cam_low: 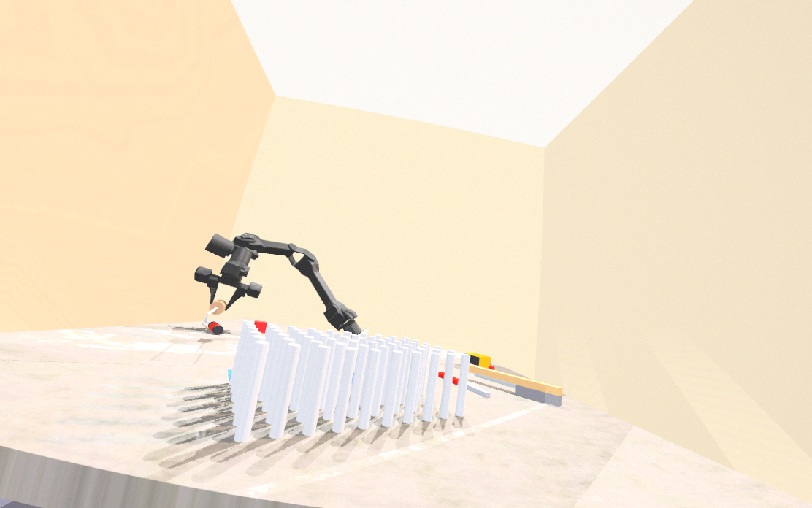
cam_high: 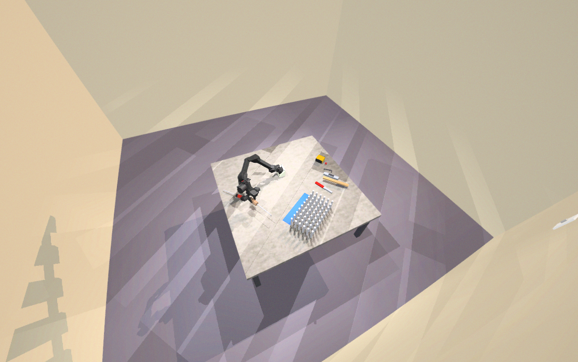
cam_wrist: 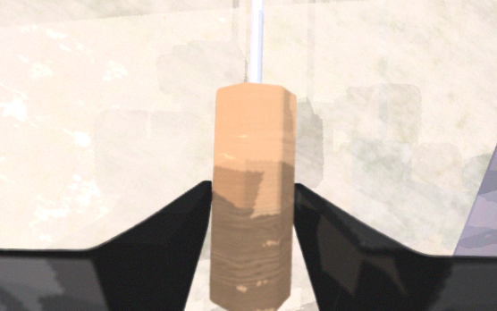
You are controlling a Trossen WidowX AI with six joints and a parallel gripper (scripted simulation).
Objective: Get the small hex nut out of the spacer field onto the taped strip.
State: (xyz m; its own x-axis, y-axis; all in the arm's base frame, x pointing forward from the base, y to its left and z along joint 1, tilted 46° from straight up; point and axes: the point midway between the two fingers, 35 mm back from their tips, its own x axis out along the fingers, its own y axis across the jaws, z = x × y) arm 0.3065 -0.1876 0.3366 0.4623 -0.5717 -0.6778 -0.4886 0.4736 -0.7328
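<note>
My gripper (cam_high: pixel 254 201) (cam_low: pixel 218 306) (cam_wrist: pixel 251 189) is shut on the wooden handle (cam_wrist: pixel 250 130) of a thin metal rod tool. It holds the tool above the table, left of the spacers. The pale shaft (cam_high: pixel 263 209) (cam_wrist: pixel 256 45) extends from the handle toward the taped strip's side in the top view; its far end is out of the wrist view. The metal spacers (cam_high: pixel 312 231) (cam_low: pixel 252 389) stand upright in close rows. The blue taped strip (cam_high: pixel 295 208) lies along their near side. I cannot make out the hex nut among the spacers.
A red-and-black handled tool (cam_high: pixel 239 195) (cam_low: pixel 214 327) lies near the table edge beside the gripper. Past the spacers' other end lie a red-handled tool (cam_high: pixel 319 184) (cam_low: pixel 449 377), a wooden bar (cam_high: pixel 335 182) (cam_low: pixel 521 379), a grey tool (cam_high: pixel 330 175) and a yellow-black block (cam_high: pixel 320 158) (cam_low: pixel 480 360).
</note>
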